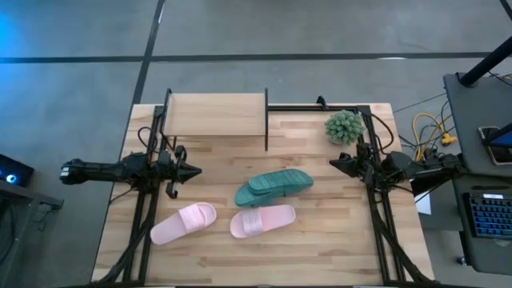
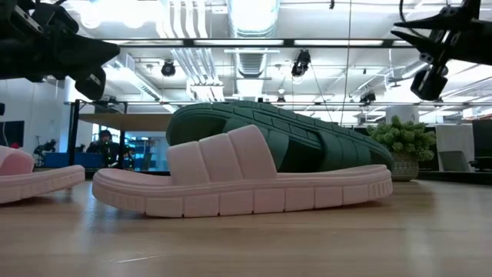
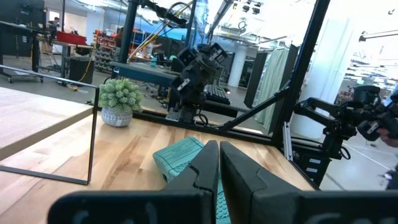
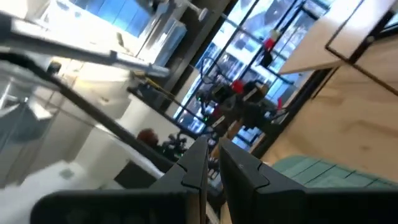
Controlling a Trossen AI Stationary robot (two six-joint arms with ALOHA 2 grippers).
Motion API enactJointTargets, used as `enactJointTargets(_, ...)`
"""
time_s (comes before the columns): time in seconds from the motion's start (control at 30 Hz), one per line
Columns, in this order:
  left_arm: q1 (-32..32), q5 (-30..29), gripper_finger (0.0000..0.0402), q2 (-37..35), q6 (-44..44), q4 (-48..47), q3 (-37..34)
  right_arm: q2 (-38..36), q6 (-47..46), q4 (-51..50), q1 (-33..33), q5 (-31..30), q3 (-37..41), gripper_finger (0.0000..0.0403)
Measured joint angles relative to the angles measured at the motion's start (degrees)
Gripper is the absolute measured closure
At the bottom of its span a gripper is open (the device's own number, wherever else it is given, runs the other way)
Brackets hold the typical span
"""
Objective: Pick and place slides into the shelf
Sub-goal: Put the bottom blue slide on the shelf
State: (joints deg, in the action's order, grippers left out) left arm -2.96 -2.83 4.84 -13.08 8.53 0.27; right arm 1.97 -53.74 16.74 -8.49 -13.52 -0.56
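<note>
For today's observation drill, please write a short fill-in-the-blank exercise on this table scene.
1. The teal-green slides lie stacked between the two ____.
2. The shelf holds ____ slides.
3. Both pale pink slides lie on the ____.
4. The left gripper is ____.

Missing words: grippers; no; table; shut

- Teal-green slides (image 1: 274, 186): 2, stacked, with ridged tread on the upturned sole.
- Pale pink slides: 2, one (image 1: 183, 222) at left, one (image 1: 262, 221) at centre, straps ribbed.
- Shelf (image 1: 216, 114): light wood top board, thin black frame.
- Tabletop (image 1: 320, 248): light wood, striped grain.
- Ball-shaped plant (image 1: 344, 126): fuzzy green; pot pale, patterned.
</note>
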Motion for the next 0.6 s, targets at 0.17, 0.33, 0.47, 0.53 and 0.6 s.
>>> enactJointTargets(0.17,0.0,0.0,0.0400,0.0,0.0,0.0,0.0,0.2,-2.3,1.5,0.0,-4.1,0.0,0.0369)
enactJointTargets(0.33,0.0,0.0,0.0400,0.0,0.0,0.0,0.0,1.7,-7.0,8.9,0.0,-1.9,0.0,0.0369)
enactJointTargets(0.47,0.0,0.0,0.0400,0.0,0.0,0.0,0.0,6.0,-6.9,18.0,-0.7,-1.5,-1.1,0.0369)
enactJointTargets(0.53,0.0,0.0,0.0400,0.0,0.0,0.0,0.0,10.0,-5.0,19.7,-1.0,-1.5,-4.0,0.0369)
enactJointTargets(0.6,0.0,0.0,0.0400,0.0,0.0,0.0,0.0,15.2,-3.0,19.7,-1.2,-1.5,-8.0,0.0369)
